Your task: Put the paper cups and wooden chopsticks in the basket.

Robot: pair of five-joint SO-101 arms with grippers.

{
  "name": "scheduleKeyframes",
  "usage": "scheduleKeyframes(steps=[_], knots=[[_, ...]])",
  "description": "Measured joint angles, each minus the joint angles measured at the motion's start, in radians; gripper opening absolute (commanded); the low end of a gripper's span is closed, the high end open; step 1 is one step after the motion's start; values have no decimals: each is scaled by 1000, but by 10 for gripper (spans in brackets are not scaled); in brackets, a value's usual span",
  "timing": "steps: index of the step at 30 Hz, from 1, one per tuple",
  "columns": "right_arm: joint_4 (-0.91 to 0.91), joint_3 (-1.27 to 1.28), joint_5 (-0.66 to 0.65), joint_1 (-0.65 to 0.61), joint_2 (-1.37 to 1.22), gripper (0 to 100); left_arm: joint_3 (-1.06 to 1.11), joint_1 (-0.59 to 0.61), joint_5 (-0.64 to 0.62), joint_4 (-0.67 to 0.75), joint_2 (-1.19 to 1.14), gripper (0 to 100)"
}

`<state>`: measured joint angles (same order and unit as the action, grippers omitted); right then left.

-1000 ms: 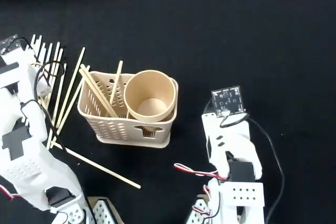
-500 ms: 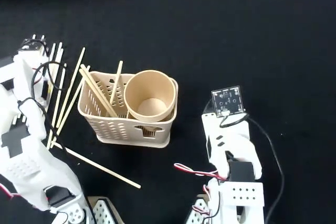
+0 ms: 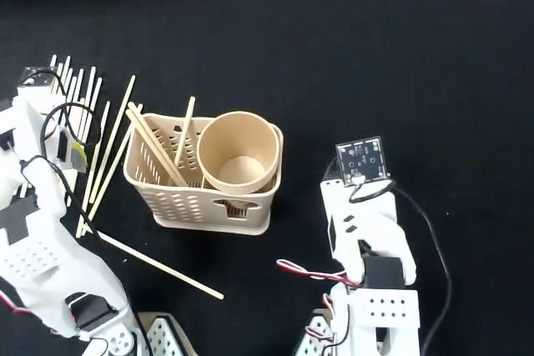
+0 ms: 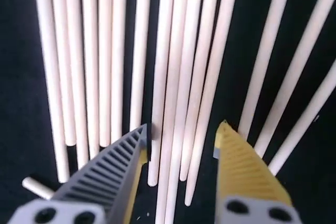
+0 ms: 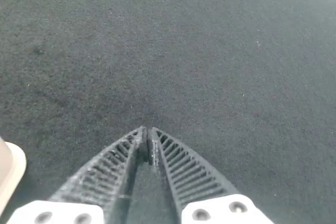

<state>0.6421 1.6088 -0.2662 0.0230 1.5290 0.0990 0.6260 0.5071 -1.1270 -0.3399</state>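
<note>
A: Currently, what is the left gripper [image 4: 184, 126] state?
B: Open and empty, jaws either side of several wooden chopsticks [image 4: 173, 51] lying near-to-far at the scene's left, apparently just below the tips. The basket [image 3: 200, 202], holding a paper cup [image 3: 240, 164], sits to their right. This gripper is the nearer one.

The right gripper [image 5: 148, 132] is pictured with its ribbed fingers [image 5: 181, 169] pressed together tip to tip over the black table cloth [image 5: 210, 51]. With its pointing direction taken as twelve o'clock, a pale beige edge [image 5: 9, 174] is glimpsed near eight o'clock.
</note>
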Motion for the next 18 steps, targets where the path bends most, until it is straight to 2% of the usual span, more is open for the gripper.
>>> scheduleKeyframes(steps=[5, 12, 18], knots=[[0, 0, 0, 0, 0, 14, -5, -3, 0, 5, -63, 24], [0, 0, 0, 0, 0, 14, -61, -6, 0, -3, -169, 29], [0, 0, 0, 0, 0, 14, -150, -25, 2, -110, -187, 29]])
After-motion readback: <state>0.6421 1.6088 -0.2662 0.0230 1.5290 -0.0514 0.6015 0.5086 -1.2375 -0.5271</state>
